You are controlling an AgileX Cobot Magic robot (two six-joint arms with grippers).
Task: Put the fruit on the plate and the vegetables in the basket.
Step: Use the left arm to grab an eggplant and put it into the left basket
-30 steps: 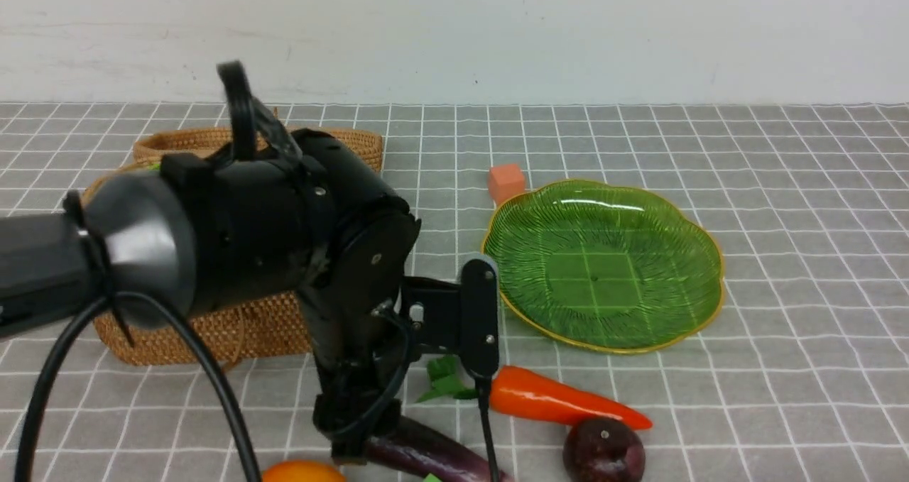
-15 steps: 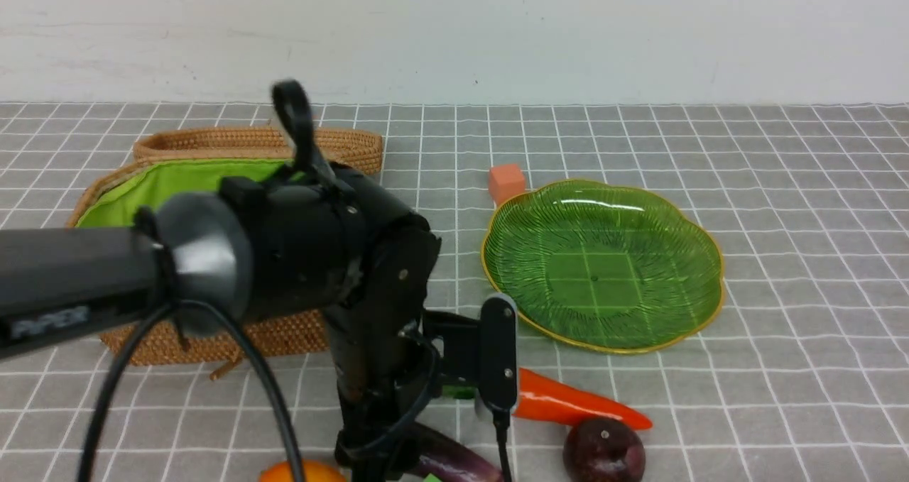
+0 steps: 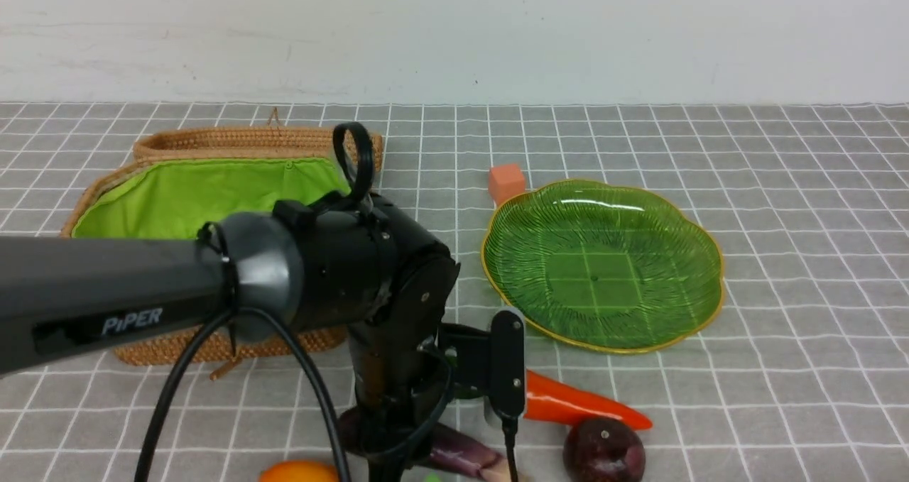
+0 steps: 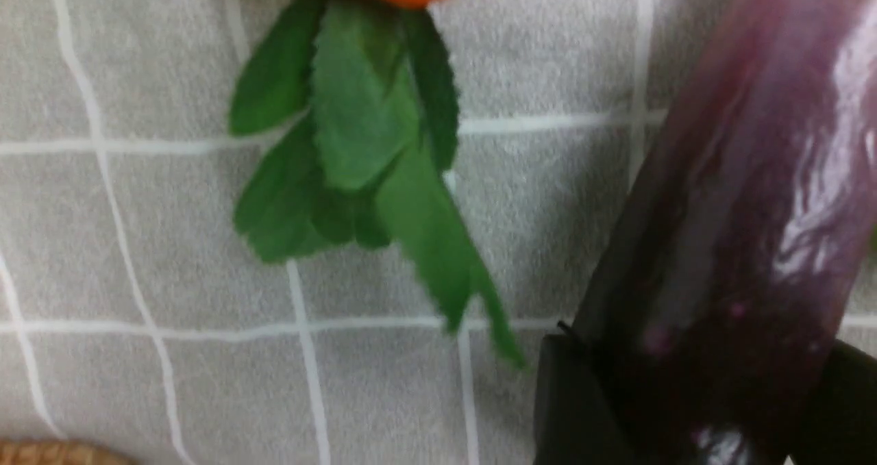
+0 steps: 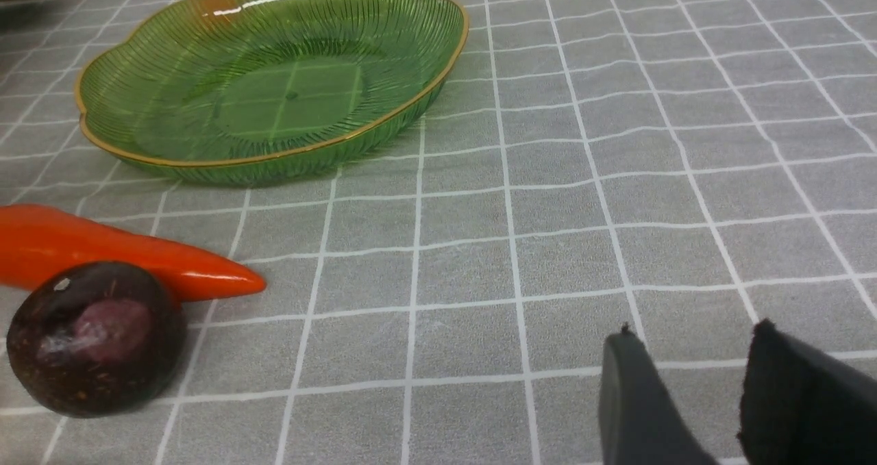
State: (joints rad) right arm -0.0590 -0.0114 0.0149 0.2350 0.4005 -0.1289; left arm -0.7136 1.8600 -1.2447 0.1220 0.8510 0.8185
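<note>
My left gripper (image 4: 706, 390) is shut on the dark purple eggplant (image 4: 754, 211), which fills the gap between both black fingers. In the front view the eggplant (image 3: 461, 455) lies low at the near edge, under my left wrist. The carrot (image 3: 579, 405) lies just right of it, its green leaves (image 4: 356, 150) beside the eggplant. A round maroon fruit (image 3: 603, 452) touches the carrot's tip side. An orange fruit (image 3: 298, 472) peeks in at the bottom edge. The green plate (image 3: 603, 262) holds nothing. The basket (image 3: 184, 191) stands open. My right gripper (image 5: 692, 338) is open above bare cloth.
A small orange cube (image 3: 505, 180) sits against the plate's far left rim. The basket's woven lid (image 3: 213, 140) lies behind it. My left arm (image 3: 142, 304) stretches across the front of the basket. A grey checked cloth (image 3: 795, 368) covers the table.
My left arm has swung right and lower, uncovering the basket's green lining. Its jaws have narrowed onto the eggplant, which has shifted a little. The right gripper has not moved.
</note>
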